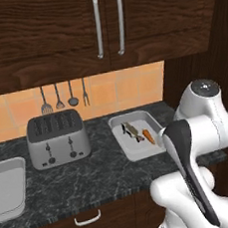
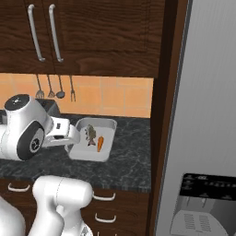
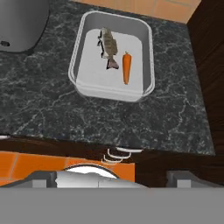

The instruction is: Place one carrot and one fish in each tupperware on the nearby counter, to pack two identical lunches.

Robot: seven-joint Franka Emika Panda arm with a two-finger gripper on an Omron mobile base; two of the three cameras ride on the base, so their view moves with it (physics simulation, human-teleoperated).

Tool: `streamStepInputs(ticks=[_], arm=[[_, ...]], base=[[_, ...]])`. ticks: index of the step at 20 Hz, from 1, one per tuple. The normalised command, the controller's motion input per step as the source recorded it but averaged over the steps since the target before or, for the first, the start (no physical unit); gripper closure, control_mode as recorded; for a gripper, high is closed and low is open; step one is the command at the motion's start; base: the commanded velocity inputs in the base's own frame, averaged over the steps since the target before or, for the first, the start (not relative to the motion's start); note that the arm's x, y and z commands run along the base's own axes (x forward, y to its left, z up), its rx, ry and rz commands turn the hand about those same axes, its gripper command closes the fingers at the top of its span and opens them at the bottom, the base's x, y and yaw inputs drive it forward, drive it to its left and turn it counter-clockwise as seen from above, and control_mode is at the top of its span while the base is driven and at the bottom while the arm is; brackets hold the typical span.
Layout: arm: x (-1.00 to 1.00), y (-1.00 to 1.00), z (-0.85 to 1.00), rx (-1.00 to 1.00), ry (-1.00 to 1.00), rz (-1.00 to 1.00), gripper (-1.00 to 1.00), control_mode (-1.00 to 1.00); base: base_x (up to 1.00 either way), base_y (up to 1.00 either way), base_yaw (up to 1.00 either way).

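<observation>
A pale tupperware [image 3: 79, 43] sits on the dark marbled counter [image 3: 43, 109], near its right end. Side by side inside it lie a grey fish [image 3: 109, 46] and an orange carrot [image 3: 126, 68]. The base views show the same tupperware [image 1: 141, 155] [image 2: 107, 122] with its fish [image 1: 131, 130] [image 2: 91, 134] and carrot [image 1: 148, 136] [image 2: 100, 144]. A second tupperware [image 1: 9, 188] lies at the counter's left and is cut by the picture edge; its visible part holds nothing. My gripper [image 3: 112, 179] hangs open and empty, out past the counter's front edge, above the drawers.
A silver toaster [image 1: 56, 137] [image 3: 22, 22] stands left of the filled tray, against the orange tiled wall with hanging utensils [image 1: 64, 96]. A dark wooden panel [image 2: 163, 92] and a grey fridge [image 2: 207, 115] close off the right. Drawer handles [image 1: 88, 217] sit below the counter.
</observation>
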Motion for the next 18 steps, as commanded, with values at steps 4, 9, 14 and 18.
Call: streamStepInputs(ticks=[4,9,14,18], arm=[[0.0,0.0,0.0,0.0,0.0,0.0,-1.0,1.0],[0.0,0.0,0.0,0.0,0.0,0.0,-1.0,1.0],[0.0,0.0,0.0,0.0,0.0,0.0,-1.0,1.0],[0.0,0.0,0.0,0.0,0.0,0.0,-1.0,1.0]], base=[[-1.0,-0.02,0.0],[-0.97,-0.66,-0.02],[-0.36,-1.0,-0.07],[0.02,-1.0,-0.04]])
